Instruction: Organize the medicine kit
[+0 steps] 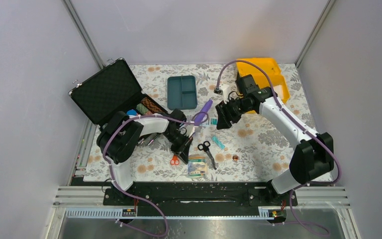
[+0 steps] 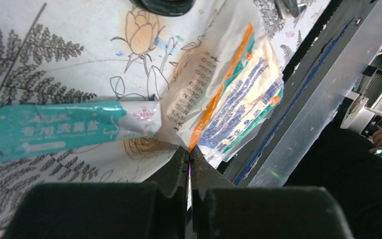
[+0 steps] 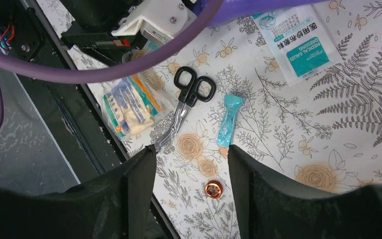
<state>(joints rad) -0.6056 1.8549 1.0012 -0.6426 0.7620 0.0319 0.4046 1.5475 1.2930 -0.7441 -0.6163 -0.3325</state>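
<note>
Clear plastic packet with orange-blue print is pinched by the left gripper. The boxy yellow plastic medicine kit is parked far right, nearer the spread-open right gripper tbh.

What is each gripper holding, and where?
Left gripper pinches the clear printed packet by its near corner; right gripper is open, holding nothing.

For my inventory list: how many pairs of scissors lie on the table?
2. The black-handled scissors lie right of the clear packet; the orange-handled scissors lie left of it, near the left arm. Others may be hidden under the arms.
</note>
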